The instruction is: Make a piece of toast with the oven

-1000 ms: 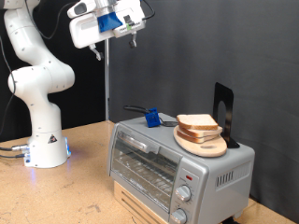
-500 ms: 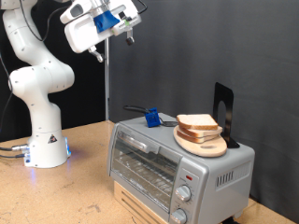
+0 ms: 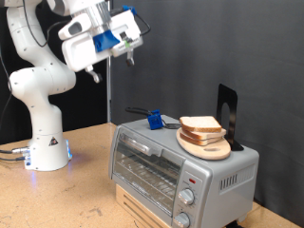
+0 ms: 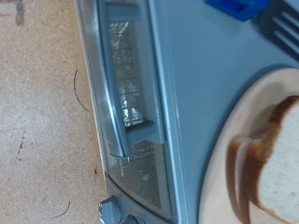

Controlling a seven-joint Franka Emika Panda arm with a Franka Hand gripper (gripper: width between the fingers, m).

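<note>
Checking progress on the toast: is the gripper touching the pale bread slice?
Apart. The exterior view shows the gripper high in the air, well above the pale bread slice on the round wooden plate.

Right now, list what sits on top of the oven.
On the oven rests a round wooden plate carrying stacked bread slices, the pale slice uppermost. Also there: a small blue object and a black upright stand. The plate's centre is covered by bread.

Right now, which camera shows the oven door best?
The wrist view: the oven fills most of it from above, its glass door and handle shut, close up. The exterior view shows the whole oven smaller, door at an angle.
</note>
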